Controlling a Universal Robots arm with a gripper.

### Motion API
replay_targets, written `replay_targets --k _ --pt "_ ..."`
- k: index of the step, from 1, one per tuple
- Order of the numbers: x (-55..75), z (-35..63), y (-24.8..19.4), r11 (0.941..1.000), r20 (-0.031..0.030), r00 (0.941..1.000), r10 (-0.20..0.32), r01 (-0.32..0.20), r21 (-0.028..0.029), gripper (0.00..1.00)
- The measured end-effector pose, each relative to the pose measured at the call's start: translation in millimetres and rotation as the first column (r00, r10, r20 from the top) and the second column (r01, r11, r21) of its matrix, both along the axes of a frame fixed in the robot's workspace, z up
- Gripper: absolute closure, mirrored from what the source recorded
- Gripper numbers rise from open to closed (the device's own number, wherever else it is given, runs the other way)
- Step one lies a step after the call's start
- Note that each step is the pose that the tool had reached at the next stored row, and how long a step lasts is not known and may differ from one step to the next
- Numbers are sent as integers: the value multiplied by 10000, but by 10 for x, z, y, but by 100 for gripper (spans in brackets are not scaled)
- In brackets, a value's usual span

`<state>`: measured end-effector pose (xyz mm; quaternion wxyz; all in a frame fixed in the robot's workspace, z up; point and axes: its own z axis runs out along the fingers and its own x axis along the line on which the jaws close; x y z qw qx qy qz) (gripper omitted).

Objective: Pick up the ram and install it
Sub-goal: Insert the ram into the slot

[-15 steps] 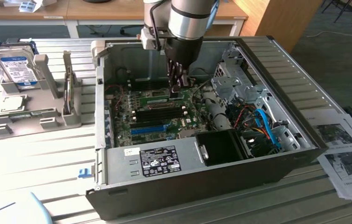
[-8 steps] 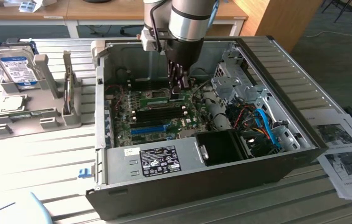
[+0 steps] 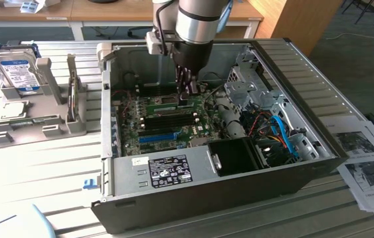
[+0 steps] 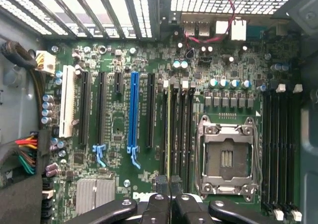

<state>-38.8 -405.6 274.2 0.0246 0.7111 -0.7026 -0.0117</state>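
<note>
The ram (image 4: 169,134) shows edge-on as a thin green-yellow strip held above the black memory slots of the motherboard (image 4: 114,129), just beside the empty CPU socket (image 4: 227,157). My gripper (image 4: 169,186) sits at the near end of that strip, its two black fingertips (image 4: 160,184) close together on either side of it. In the exterior view the arm reaches straight down into the open computer case (image 3: 305,64), with the gripper (image 3: 187,99) low over the board's memory slots. The rest of the stick is hidden under the fingers.
A long blue slot (image 4: 133,114) and black expansion slots lie beside the ram. The case holds a drive cage (image 3: 249,84), blue and orange cables (image 3: 276,131) and a black shroud (image 3: 236,156). A hard drive (image 3: 16,72) stands in a rack outside, and papers (image 3: 368,163) lie on the exterior view's right.
</note>
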Motion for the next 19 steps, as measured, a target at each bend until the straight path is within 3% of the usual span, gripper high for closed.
replay_targets --k 7,19 --pt "-12 -11 -1 10000 3 10000 0 0 3 89" --pt "-12 -166 -2 10000 2 10000 -1 1 1 89"
